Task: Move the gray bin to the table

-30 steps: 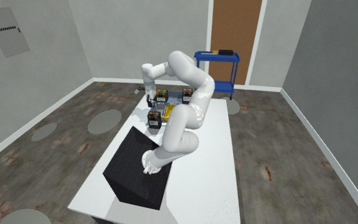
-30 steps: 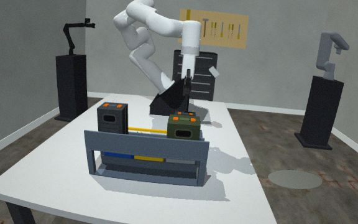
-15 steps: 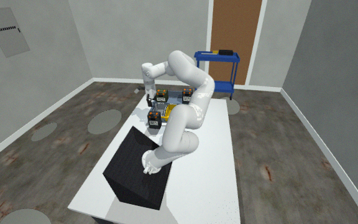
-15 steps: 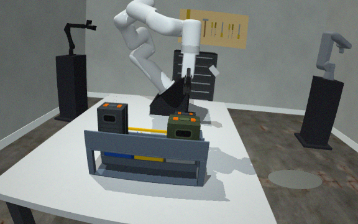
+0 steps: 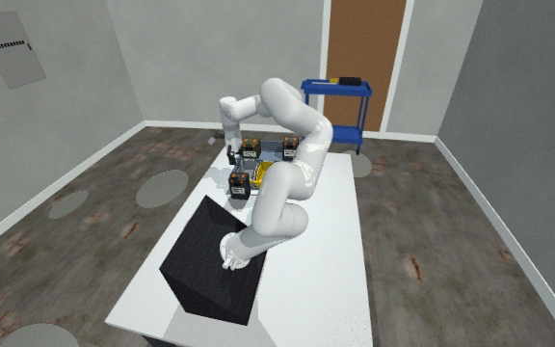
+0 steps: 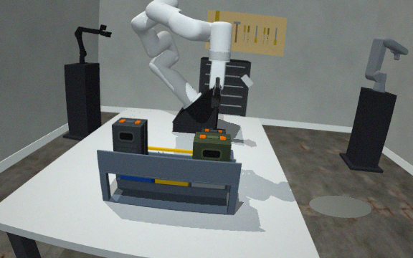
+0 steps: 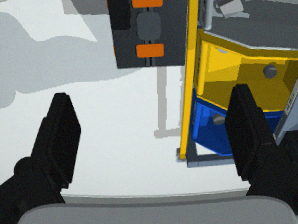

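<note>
Gripper (image 7: 149, 137) fingers wide apart, nothing between them, hanging above white table top (image 6: 67, 201) beside shelf (image 6: 168, 168) end near far-left edge in top view.

Gray open bin (image 6: 208, 185) on shelf's lower level, rightmost in exterior view, beside yellow bin (image 6: 171, 183) and blue bin (image 6: 136, 178); light gray part visible inside.

Progress, by judgement: nothing done. Bin not grasped, not lifted. Left: reach gray bin, extract, set flat on table, release.

Wrist view shows yellow and blue bins and part of gray bin; gripper not lined up with gray one.
</note>
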